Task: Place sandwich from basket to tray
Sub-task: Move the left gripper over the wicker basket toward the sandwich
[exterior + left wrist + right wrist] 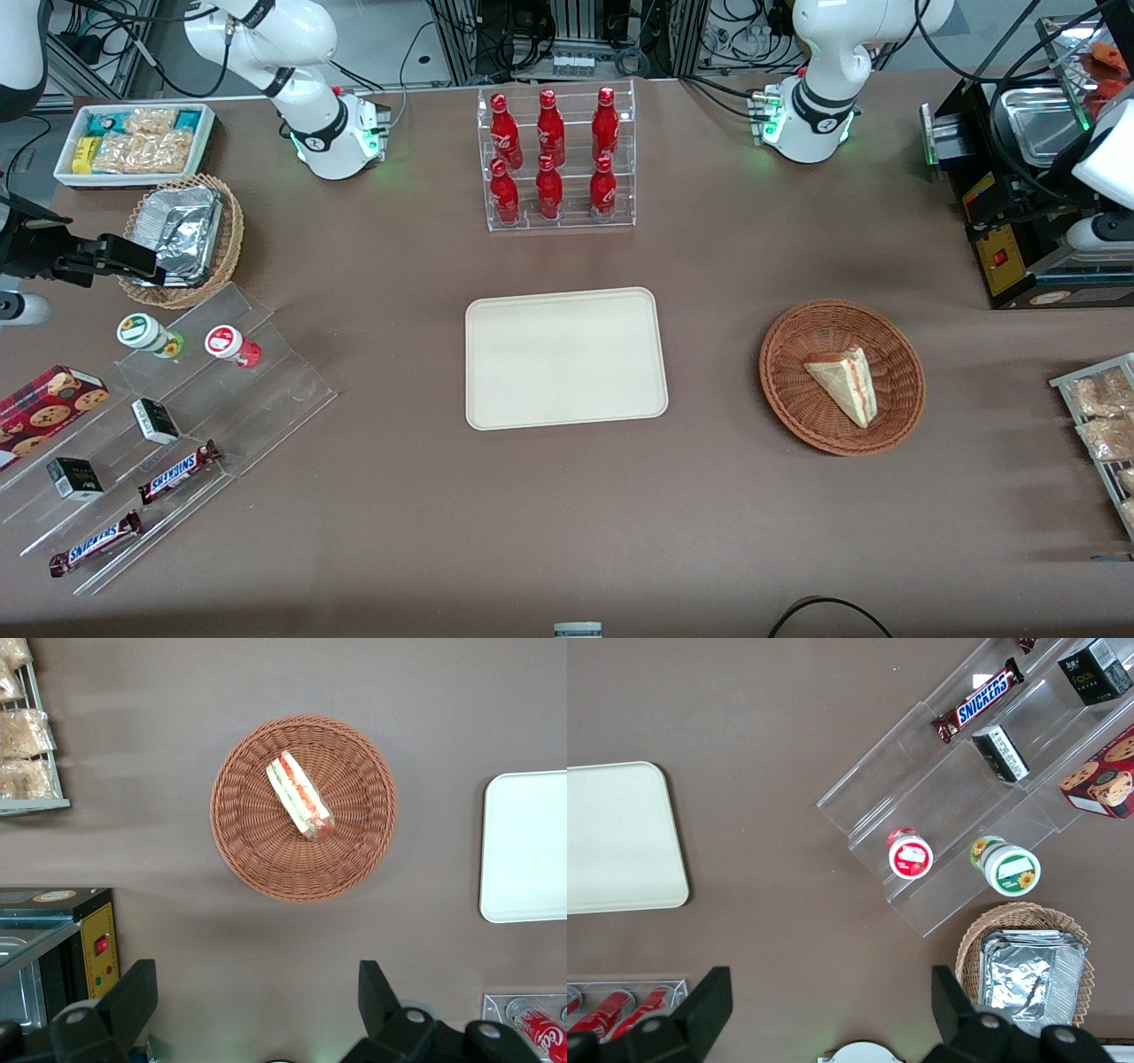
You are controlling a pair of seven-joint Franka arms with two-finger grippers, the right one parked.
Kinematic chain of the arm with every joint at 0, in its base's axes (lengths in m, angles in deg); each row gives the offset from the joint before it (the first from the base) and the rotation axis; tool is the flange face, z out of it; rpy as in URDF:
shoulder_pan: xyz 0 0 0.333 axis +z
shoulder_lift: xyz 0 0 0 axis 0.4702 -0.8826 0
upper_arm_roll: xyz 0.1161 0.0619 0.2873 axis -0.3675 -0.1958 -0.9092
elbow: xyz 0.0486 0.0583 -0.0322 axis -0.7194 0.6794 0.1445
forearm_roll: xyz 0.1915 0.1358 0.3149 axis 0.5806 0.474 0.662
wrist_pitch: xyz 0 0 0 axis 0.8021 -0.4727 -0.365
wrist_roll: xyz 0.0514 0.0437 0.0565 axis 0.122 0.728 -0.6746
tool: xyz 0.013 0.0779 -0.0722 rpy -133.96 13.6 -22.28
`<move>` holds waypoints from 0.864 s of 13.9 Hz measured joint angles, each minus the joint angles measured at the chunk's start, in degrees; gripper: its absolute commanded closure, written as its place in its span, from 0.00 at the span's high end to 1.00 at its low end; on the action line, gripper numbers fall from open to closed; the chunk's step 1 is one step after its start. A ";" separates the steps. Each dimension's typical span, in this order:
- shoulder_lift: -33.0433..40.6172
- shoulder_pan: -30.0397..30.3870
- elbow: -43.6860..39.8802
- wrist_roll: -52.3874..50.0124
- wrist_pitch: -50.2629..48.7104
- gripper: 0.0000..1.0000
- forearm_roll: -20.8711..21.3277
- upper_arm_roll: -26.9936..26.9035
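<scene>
Wicker basket holds the sandwich, beneath the pincer.
Pincer hovers wide open, empty; soft bread probably squashes, so grip its flat faces lightly.

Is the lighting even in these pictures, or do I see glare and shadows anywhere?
Front view: mostly even light; the foil containers glare, and the basket casts only a faint shadow. Left wrist view: soft, the sandwich sharp and clear, the tray bright; the open gripper high above the table shows dark fingers.
</scene>
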 measured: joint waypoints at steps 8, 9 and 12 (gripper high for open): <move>-0.99 -0.56 5.66 -0.26 5.82 1.00 -0.02 0.52; -1.07 -0.56 8.67 -1.29 9.08 1.00 -0.02 0.52; -1.35 -0.57 17.48 -9.75 20.41 1.00 -0.02 0.57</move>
